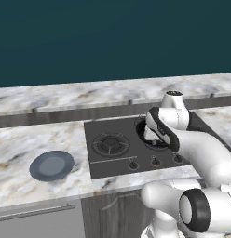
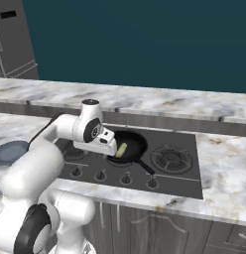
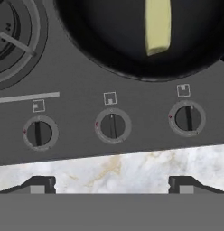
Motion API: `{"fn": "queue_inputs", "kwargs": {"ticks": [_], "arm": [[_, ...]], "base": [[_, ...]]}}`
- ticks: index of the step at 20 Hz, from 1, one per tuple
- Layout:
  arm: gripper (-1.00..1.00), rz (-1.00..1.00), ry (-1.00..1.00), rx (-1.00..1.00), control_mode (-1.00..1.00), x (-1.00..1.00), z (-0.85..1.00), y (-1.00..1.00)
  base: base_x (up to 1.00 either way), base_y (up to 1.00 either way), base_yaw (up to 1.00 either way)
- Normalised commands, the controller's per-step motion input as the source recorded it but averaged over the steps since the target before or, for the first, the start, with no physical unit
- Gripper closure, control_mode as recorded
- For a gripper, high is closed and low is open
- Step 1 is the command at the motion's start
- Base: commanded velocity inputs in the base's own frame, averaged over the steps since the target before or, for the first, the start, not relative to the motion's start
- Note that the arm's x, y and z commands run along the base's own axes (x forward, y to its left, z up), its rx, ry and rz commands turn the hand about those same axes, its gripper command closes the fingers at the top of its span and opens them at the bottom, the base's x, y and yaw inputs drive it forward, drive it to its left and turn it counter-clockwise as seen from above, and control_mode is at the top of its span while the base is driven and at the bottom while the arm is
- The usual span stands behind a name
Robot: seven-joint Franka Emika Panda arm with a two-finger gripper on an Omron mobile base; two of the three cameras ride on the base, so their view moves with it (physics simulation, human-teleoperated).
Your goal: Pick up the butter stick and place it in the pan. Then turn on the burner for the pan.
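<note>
- Jaws (image 3: pixel 112 187): two dark fingertips set wide apart, released, nothing between them; they hang above the front edge of the marble table (image 3: pixel 109 169), apparently lined up for a knob.
- Knobs: three round dark control knobs counted in the hand view, in a row; the middle knob (image 3: pixel 113 126) lies at 12 o'clock from the jaws, the others at 10 and 2 o'clock.
- Small pale-yellow rectangular butter stick (image 3: pixel 157 26): one, lying inside the pan, so placement looks done.
- Round shallow black frying pan (image 2: pixel 129 145): one, on a burner of the dark cooktop (image 2: pixel 187 178), handle toward the front.
- Flat blue-grey round plate (image 1: pixel 51 165): one, on the table, well apart at the cooktop's 9 o'clock.
</note>
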Motion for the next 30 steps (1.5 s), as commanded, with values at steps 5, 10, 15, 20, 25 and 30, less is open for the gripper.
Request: {"fn": "queue_inputs", "kwargs": {"ticks": [5, 10, 15, 20, 25, 30], "arm": [[-1.0, 0.0, 0.0, 0.0, -1.0, -0.31, 0.0, 0.18], [-1.0, 0.0, 0.0, 0.0, -1.0, 0.0, -0.16, 0.01], [-1.0, 0.0, 0.0, 0.0, -1.0, 0.0, -0.21, 0.0], [-1.0, 0.0, 0.0, 0.0, -1.0, 0.18, -0.25, 0.0], [-1.0, 0.0, 0.0, 0.0, -1.0, 0.21, -0.27, -0.01], [-1.0, 0.0, 0.0, 0.0, -1.0, 0.14, -0.25, -0.01]], "base": [[0.0, 0.0, 0.0], [0.0, 0.0, 0.0], [0.0, 0.0, 0.0], [0.0, 0.0, 0.0], [0.0, 0.0, 0.0], [0.0, 0.0, 0.0]]}}
